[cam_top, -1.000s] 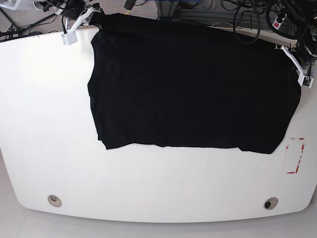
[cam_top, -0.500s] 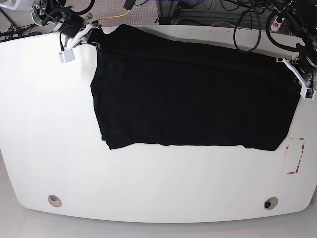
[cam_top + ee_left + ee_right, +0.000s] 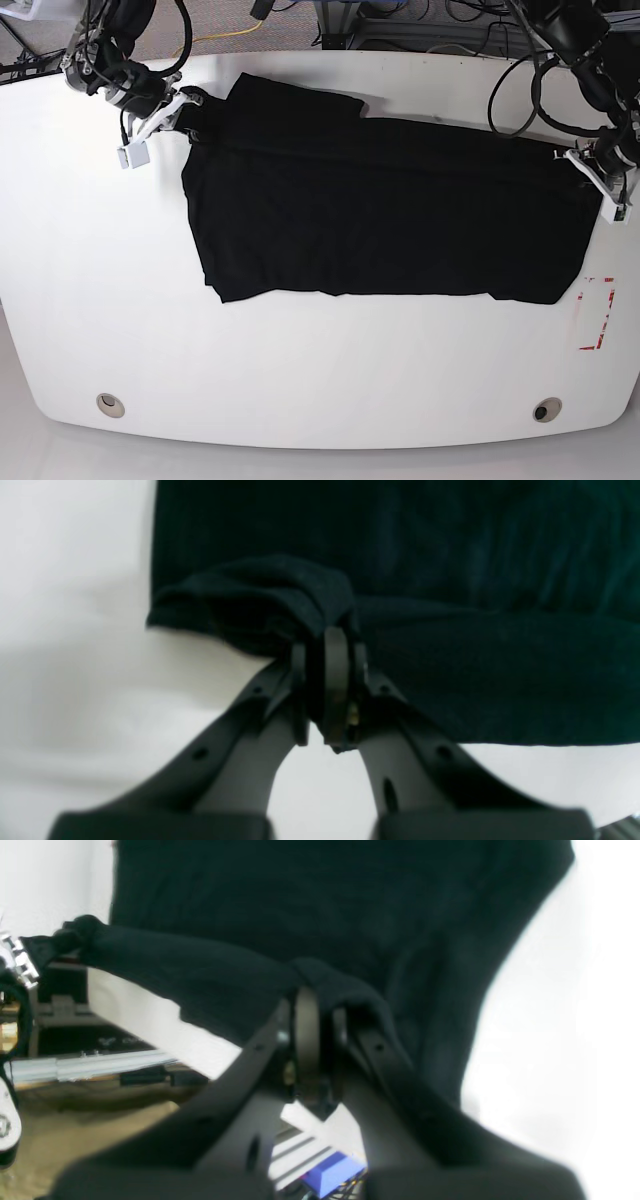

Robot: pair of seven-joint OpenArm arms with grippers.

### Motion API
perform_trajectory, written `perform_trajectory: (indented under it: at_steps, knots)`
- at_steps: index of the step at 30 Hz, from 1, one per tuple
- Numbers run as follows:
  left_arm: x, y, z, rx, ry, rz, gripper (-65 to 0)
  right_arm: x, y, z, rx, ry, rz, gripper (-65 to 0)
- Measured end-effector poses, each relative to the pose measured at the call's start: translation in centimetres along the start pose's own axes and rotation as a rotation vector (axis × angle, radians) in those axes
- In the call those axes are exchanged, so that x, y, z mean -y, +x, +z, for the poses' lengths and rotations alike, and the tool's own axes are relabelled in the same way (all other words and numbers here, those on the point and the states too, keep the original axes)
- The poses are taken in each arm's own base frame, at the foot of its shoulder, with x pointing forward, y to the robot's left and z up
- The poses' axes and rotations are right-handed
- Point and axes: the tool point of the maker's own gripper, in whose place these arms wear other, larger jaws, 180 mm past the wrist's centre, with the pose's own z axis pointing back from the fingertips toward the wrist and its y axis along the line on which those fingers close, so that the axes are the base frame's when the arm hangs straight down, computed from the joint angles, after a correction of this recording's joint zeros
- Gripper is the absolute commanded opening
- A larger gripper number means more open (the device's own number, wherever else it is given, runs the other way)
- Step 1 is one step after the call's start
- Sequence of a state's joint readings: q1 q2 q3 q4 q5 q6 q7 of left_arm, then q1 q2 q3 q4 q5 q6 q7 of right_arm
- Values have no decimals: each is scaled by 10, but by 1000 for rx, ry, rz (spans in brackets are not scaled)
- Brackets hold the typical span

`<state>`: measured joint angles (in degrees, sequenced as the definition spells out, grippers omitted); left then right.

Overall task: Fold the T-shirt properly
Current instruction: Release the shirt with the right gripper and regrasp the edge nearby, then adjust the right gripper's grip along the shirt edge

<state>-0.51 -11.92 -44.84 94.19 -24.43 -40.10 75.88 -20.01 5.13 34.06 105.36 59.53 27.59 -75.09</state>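
Left gripper [image 3: 327, 645] is seen clamped on a bunched fold of the T-shirt [image 3: 450, 670]; in the left wrist view the jaws are pressed narrow w/ black cloth pinched between them, & the white table [image 3: 75, 655] is seen beneath. Right gripper [image 3: 312, 1005] is likewise closed tight on a gathered corner of the shirt, fabric being draped over its fingertips; from that pinch a taut band of cloth is stretched off to the left of the right wrist view.

From the base view, going near to far: two round grommets [image 3: 110, 404] are set in the near edge of the table [image 3: 320, 380], one per side. A red-marked rectangle [image 3: 596, 315] is seen at the table's edge, just beside the garment's near corner. Next, the T-shirt [image 3: 390, 220] is spread flat across the table's middle & far half, approx. rectangular, its near hem lying straight. Its far edge is held at both ends: by the right gripper [image 3: 190, 105] at the view's left & by the left gripper [image 3: 580, 160] at the view's right. Beyond the far edge, cables [image 3: 500, 30] & floor are visible.
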Motion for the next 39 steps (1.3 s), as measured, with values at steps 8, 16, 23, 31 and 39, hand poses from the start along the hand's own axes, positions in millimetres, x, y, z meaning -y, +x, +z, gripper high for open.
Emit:
perform_trajectory:
  at_steps: [8,16,23,31,39]
  knots:
    - [4,17,-14,24,-49,42,-637,15,8,-13,0,22,-50,-650]
    - [9,20,-36,3,-119,108,-454,25,11,-16,12,19,-78,-650]
    - [13,31,-46,8,-157,138,-290,30,18,-18,14,-16,-58,-650]
    - [1,67,-50,100,-180,181,-290,33,22,-19,17,-32,-47,-650]
    - [-32,88,-33,158,-115,166,-290,34,27,-18,37,-37,-45,-569]
